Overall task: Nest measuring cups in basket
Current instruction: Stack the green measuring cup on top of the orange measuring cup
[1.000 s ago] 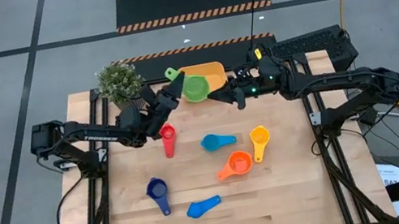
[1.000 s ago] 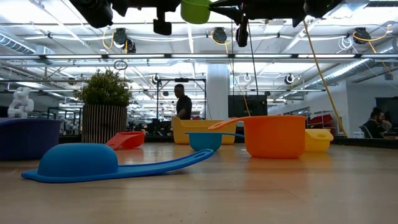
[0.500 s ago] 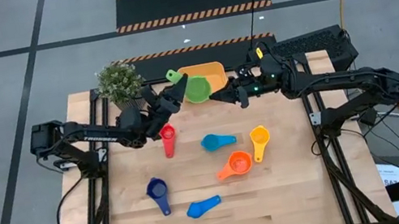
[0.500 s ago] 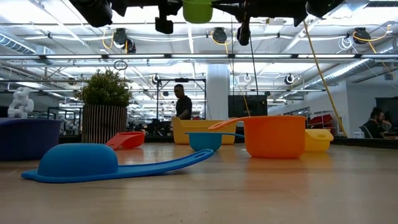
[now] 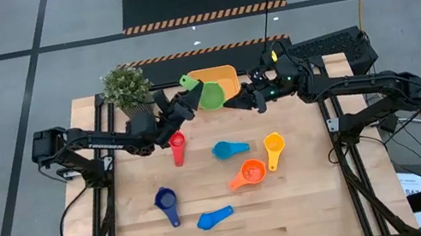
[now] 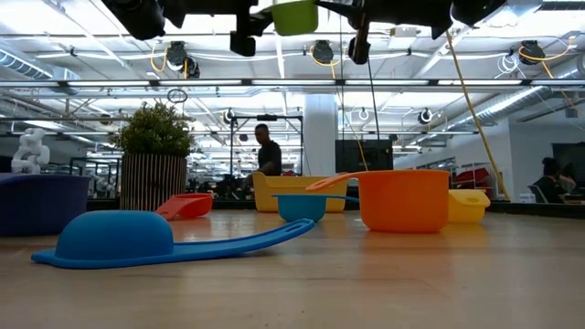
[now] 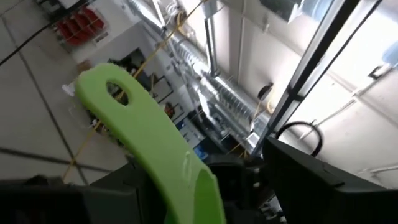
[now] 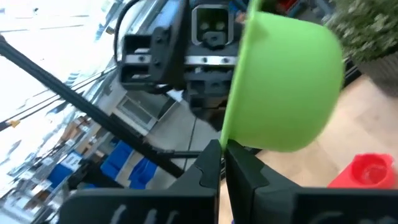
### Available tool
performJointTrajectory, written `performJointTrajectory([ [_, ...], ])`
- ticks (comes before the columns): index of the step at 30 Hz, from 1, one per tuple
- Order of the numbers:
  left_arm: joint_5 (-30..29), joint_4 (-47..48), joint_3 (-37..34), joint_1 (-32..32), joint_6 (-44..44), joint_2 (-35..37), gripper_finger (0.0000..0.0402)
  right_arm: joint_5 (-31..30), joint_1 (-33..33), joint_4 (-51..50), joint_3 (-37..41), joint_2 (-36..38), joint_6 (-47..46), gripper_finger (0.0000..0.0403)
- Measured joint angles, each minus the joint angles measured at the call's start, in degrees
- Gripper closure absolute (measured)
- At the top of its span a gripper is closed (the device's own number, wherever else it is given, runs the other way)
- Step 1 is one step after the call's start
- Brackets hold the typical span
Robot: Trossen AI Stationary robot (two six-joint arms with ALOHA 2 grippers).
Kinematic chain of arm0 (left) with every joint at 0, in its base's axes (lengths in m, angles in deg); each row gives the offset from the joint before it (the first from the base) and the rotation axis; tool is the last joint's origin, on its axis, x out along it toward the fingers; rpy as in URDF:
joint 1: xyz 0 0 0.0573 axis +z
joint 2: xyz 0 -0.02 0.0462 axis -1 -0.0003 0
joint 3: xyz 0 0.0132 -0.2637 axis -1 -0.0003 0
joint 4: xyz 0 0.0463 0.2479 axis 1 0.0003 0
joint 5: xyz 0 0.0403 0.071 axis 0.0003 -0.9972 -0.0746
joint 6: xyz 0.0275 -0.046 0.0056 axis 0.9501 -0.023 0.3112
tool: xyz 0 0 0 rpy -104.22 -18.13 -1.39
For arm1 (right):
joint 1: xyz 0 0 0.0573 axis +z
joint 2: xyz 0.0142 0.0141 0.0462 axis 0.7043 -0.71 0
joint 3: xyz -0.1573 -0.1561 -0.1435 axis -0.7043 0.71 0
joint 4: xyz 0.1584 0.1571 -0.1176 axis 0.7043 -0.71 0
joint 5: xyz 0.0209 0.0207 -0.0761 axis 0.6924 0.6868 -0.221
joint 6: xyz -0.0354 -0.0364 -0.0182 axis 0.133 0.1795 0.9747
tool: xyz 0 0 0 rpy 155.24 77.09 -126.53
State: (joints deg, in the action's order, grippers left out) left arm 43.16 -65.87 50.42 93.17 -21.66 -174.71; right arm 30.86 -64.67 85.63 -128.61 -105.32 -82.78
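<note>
Take the orange-yellow basket [image 5: 219, 77] at the table's far edge as your mark. Furthest to its left stands the potted plant [image 5: 126, 85], and just in front of the plant your left gripper [image 5: 183, 103] reaches toward the basket's left end. Its fingers stand apart on either side of the green cup's handle; you cannot tell from these views whether they touch it.

The green measuring cup [image 5: 209, 94] hangs in the air over the basket's front-left corner, about level with its open side up, its handle pointing toward the left arm. Your right gripper [image 5: 229, 102] comes in from the basket's right side, and its fingers [image 8: 239, 165] are pinched together on the rim of the green bowl, so the cup rests with that arm.

The other cups lie on the wood in front of the basket. The red cup [image 5: 178, 145] is nearest its left end. The dark blue cup [image 5: 166, 202] and one light blue cup [image 5: 214, 217] lie well apart from it toward the near edge. A second light blue cup [image 5: 229, 148] sits in the middle, with the orange cup [image 5: 250, 172] and yellow cup [image 5: 274, 146] to its right.
</note>
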Motion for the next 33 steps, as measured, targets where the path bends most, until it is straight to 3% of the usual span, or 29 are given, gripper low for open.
performJointTrajectory([
  [17,2.49,5.11,-0.02,0.0,-1.17,-0.02,0.0168,2.14,0.04,-3.33,-0.02,0.04,-0.99,0.0403],
  [20,2.68,5.02,-0.02,-0.11,0.03,-0.02,0.0217,2.49,0.04,-3.69,-0.02,0.04,-0.99,0.0403],
  [26,3.84,4.56,-0.02,-0.11,0.0,0.0,0.0371,3.33,0.04,-4.06,-0.02,0.04,-1.01,0.0403],
  [33,2.94,3.28,-0.02,-0.22,-0.02,0.36,0.0391,2.76,-1.0,-4.07,-0.02,0.02,-2.92,0.0397],
])
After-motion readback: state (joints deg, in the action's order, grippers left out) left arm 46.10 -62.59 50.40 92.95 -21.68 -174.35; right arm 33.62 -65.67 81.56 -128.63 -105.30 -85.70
